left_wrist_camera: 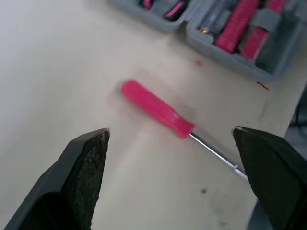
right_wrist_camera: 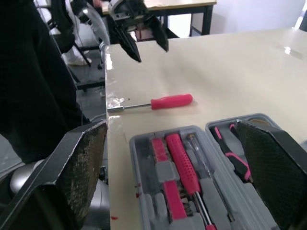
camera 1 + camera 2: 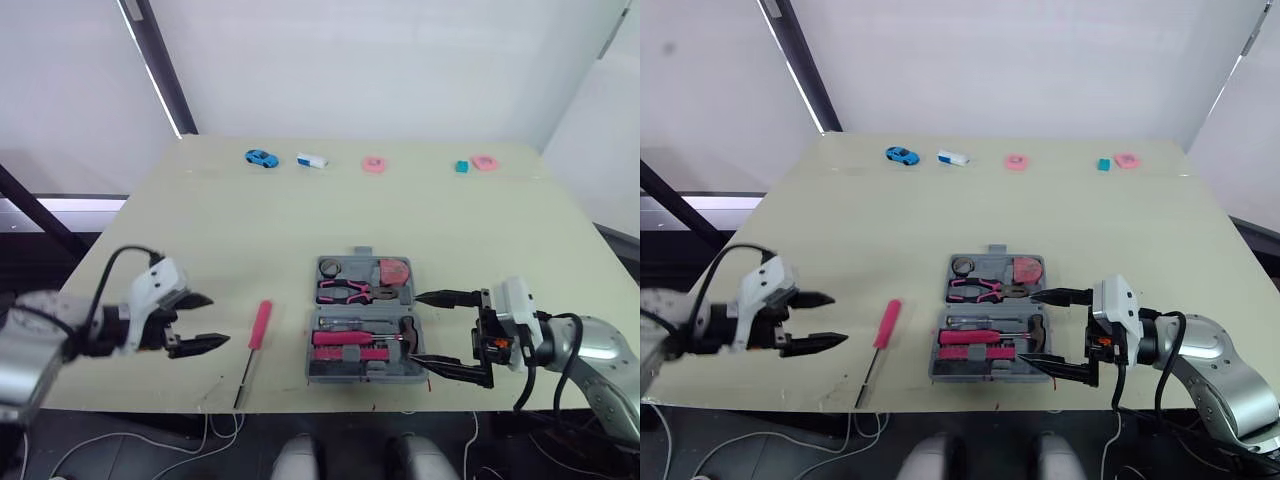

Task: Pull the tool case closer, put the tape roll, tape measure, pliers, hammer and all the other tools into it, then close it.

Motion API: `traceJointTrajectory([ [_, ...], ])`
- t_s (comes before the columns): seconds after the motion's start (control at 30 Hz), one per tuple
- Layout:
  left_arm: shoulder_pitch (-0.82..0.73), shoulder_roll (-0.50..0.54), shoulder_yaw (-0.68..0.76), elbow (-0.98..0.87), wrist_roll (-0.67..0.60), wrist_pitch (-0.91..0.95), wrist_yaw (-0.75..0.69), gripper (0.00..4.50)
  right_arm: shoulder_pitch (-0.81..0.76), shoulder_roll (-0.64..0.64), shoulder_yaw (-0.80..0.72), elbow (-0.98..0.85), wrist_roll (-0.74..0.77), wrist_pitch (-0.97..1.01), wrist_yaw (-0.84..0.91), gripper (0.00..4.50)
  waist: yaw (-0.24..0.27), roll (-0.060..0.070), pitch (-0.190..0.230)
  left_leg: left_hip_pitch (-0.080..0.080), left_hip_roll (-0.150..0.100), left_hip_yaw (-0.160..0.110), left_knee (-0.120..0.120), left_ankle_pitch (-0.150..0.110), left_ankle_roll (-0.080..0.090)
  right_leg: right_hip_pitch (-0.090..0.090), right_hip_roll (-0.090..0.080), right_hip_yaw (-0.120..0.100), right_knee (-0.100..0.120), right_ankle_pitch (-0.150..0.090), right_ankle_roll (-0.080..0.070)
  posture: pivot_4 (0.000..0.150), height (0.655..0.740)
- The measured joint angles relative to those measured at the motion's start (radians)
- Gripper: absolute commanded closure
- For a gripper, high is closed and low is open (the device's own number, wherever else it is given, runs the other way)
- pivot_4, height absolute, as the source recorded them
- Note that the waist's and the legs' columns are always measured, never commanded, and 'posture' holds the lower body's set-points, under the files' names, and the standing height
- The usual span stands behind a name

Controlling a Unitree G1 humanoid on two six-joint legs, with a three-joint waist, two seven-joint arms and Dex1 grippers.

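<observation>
Near the lower centre of the frame, the open tool case [image 3: 350, 376] is set on the counter [image 3: 300, 220] with pliers [image 3: 345, 292] and hammer [image 3: 370, 345] seated inside, while a pink screwdriver [image 3: 262, 325] is left out just to its left. The left pincer [image 3: 217, 320] is held spread beside that screwdriver, apparently lined up to collect it; the right pincer [image 3: 415, 327] is held spread at the case's right edge, probably to steady it.

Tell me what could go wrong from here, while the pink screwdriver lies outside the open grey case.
1. The pink-handled screwdriver lies flat near the front edge of the table. The open left gripper could roll it off instead of gripping it.
2. The open right gripper hangs at the right side of the grey plastic tool case. A careless move might shove the case.
</observation>
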Motion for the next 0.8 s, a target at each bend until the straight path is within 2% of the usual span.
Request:
traceJointTrajectory([
  [0.1,-0.15,-0.011,-0.129,0.145,0.111,-0.202,-0.111,0.16,0.003,-0.001,-0.002,-0.002,0.001,0.003,-0.004,0.0,0.002,-0.002,0.0,-0.014,-0.001,0.003,0.005,0.0,0.0,-0.01,0.003,-0.004,0.0,0.0,0.0,0.15,0.74],
  [0.13,-0.379,-0.04,-0.308,0.297,0.269,-0.521,-0.172,0.16,0.008,-0.003,-0.006,-0.009,0.003,0.004,-0.007,0.0,0.015,-0.003,-0.001,-0.021,0.0,0.0,0.007,0.0,0.0,-0.014,0.006,-0.005,0.001,0.003,0.005,0.15,0.74],
  [0.23,-0.47,-0.066,-0.382,0.375,0.314,-0.651,-0.176,0.16,0.017,-0.005,-0.012,-0.01,0.003,0.005,-0.011,0.0,0.016,-0.003,-0.001,-0.022,0.001,-0.001,0.007,0.0,0.0,-0.015,0.008,-0.005,0.002,0.003,0.005,0.15,0.74],
  [0.27,-0.539,-0.101,-0.43,0.44,0.342,-0.751,-0.176,0.16,0.015,-0.005,-0.011,-0.013,0.004,0.005,-0.015,0.0,0.02,-0.003,0.0,-0.024,0.001,-0.005,0.01,0.0,0.0,-0.015,0.01,-0.007,0.002,0.003,0.004,0.15,0.74],
  [0.4,-0.652,-0.2,-0.549,0.576,0.378,-1.011,-0.178,0.16,0.02,-0.005,-0.012,-0.015,0.008,0.006,-0.021,0.0,0.015,-0.003,0.0,-0.027,0.003,-0.007,0.02,0.0,0.001,-0.015,0.011,-0.008,0.006,0.004,0.006,0.15,0.74],
  [0.67,-0.776,-0.314,-0.674,0.728,0.432,-1.269,-0.179,0.16,-0.002,-0.007,-0.01,-0.003,0.012,0.009,-0.014,0.0,0.015,-0.003,0.0,-0.026,0.002,-0.008,0.025,0.0,0.001,-0.011,0.011,-0.007,0.005,0.007,0.01,0.15,0.74],
  [0.8,-0.827,-0.357,-0.733,0.799,0.514,-1.37,-0.176,0.16,-0.01,-0.008,-0.009,0.011,0.012,0.009,-0.01,0.0,0.015,-0.003,0.0,-0.026,0.002,-0.008,0.025,0.0,0.001,-0.01,0.011,-0.007,0.005,0.007,0.01,0.15,0.74],
])
